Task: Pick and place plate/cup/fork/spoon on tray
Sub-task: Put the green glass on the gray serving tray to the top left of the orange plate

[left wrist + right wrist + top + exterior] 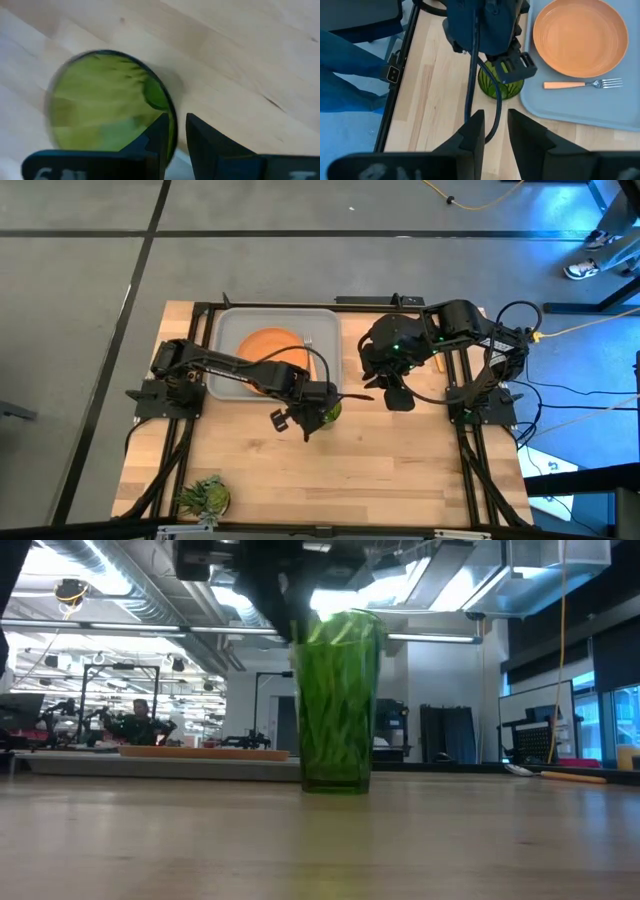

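Note:
The dark-green ribbed cup stands upright on the wooden table, just off the tray's near right corner; it also shows in the high view. My left gripper is above it, not yet shut on its rim. The grey tray holds the orange plate and the fork. The spoon lies on the table right of the cup. My right gripper hangs over the table right of the cup, empty, its fingers a narrow gap apart. My left gripper is about to hold the cup by its rim, one finger inside the cup and the other outside. The fingers come from above, pointing down. The cup stands upright with its base on the table.
A spiky green plant-like object lies at the table's near left corner. The arms' black frames run along the table's left and right sides. Bare wood lies near of the cup. A person shows in the room behind.

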{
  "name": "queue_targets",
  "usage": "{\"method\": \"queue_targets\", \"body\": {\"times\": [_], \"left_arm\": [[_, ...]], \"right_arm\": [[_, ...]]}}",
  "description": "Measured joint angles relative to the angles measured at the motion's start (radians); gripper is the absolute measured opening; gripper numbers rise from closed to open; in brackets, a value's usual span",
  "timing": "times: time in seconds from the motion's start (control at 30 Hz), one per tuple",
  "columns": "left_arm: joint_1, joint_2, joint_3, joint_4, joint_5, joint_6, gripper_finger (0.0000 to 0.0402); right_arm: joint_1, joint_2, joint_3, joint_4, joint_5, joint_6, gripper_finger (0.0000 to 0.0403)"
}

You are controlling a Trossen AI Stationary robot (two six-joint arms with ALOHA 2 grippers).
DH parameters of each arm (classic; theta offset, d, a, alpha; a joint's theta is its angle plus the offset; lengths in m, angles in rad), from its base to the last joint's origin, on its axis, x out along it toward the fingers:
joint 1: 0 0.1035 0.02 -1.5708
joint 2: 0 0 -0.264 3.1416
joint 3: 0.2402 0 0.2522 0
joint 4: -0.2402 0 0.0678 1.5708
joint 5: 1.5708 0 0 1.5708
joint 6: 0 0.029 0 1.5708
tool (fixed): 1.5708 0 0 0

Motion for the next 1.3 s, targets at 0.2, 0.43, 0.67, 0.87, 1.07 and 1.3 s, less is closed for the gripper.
{"method": "queue_targets", "body": {"times": [0.2, 0.43, 0.67, 0.87, 1.07, 1.3], "left_arm": [[-0.007, 0.018, -0.001, 0.019, -0.051, 0.001, 0.0038], [-0.013, 0.008, 0.031, 0.003, -0.131, -0.057, 0.0006], [0.031, 0.005, 0.237, -0.228, -0.14, -0.15, 0.0004], [0.142, 0.004, 0.451, -0.518, -0.181, -0.361, 0.0002], [0.271, -0.03, 0.539, -0.584, -0.162, -0.522, 0.0002], [0.462, -0.06, 0.522, -0.59, -0.171, -0.623, 0.0002]], "right_arm": [[0.0, 0.0, 0.0, 0.0, 0.0, 0.0, 0.009], [0.0, 0.0, 0.0, 0.0, 0.0, 0.001, 0.009], [0.0, 0.0, 0.0, 0.0, 0.001, 0.001, 0.009], [0.0, 0.0, 0.0, 0.015, 0.01, -0.001, 0.009], [0.001, 0.0, 0.0, -0.001, 0.0, -0.03, 0.009], [0.0, 0.001, 0.0, 0.002, 0.002, -0.051, 0.009]]}}
